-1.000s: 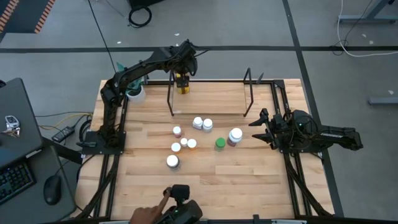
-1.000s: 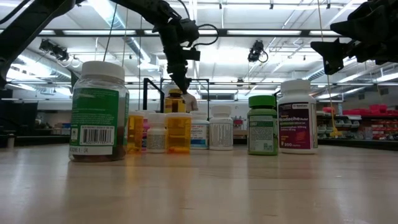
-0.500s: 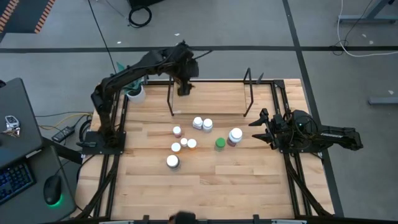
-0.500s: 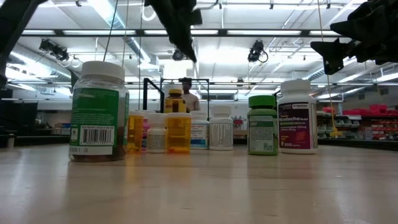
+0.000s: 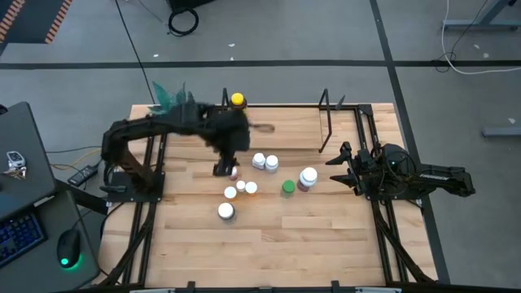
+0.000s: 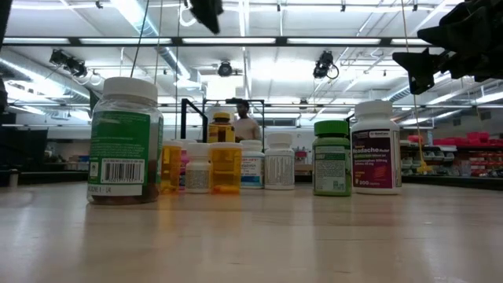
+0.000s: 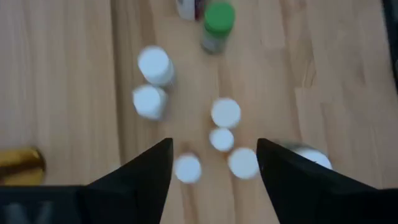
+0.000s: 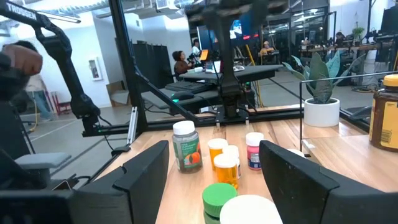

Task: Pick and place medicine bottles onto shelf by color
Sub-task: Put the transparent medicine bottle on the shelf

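High view: the yellow-capped amber bottle [image 5: 237, 100] stands on the shelf [image 5: 326, 122]. Nearer than the shelf, the left gripper [image 5: 221, 169], fingers apart and empty, hovers over the clustered medicine bottles [image 5: 264, 162]; descend centred on one cap. The right gripper [image 5: 342, 167] waits open beside the cluster.

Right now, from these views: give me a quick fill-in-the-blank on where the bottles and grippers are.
1. The yellow-capped amber bottle stands on the ____.
2. The left gripper hovers over the bottle cluster with its fingers ____.
3. The only bottle on the table with a coloured cap has a ____ cap.
4. The right gripper waits, open, at the table's ____ side.

Missing words: shelf; open; green; right
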Controlling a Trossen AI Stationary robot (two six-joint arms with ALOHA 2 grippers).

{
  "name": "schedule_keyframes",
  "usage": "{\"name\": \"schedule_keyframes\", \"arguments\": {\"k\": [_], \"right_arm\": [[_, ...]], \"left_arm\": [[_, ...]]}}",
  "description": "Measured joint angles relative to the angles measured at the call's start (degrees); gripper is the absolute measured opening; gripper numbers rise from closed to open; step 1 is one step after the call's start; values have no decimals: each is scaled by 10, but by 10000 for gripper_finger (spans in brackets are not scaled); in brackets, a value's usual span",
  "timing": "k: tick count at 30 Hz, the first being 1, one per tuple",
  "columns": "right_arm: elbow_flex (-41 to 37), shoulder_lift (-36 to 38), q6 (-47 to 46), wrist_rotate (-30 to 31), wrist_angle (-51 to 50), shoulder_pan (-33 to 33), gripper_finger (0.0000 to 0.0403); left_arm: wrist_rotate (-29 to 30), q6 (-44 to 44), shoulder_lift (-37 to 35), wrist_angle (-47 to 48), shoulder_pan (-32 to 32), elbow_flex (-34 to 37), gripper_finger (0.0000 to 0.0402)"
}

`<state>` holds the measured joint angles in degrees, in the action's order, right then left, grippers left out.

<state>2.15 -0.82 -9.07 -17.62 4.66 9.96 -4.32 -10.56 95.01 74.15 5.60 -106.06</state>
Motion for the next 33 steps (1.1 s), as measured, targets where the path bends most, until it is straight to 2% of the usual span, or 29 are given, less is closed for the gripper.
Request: {"name": "schedule_keyframes", "arguments": {"k": [5, 9, 14, 20, 26, 33], "right_arm": [[0, 0, 0, 0, -1, 0, 257], [0, 0, 0, 0, 0, 0, 257], [0, 0, 0, 0, 0, 0, 257], [0, 0, 0, 0, 0, 0, 257], [0, 0, 0, 0, 0, 0, 257], [0, 0, 0, 0, 0, 0, 257]], "left_arm": [[61, 95, -53, -9, -71, 86, 204], [87, 159, -86, -22, -110, 137, 186], [109, 238, -111, -22, -156, 168, 173], [191, 313, -136, -12, -229, 184, 171], [237, 358, -163, -20, -282, 223, 171], [253, 368, -171, -38, -324, 259, 171]]}}
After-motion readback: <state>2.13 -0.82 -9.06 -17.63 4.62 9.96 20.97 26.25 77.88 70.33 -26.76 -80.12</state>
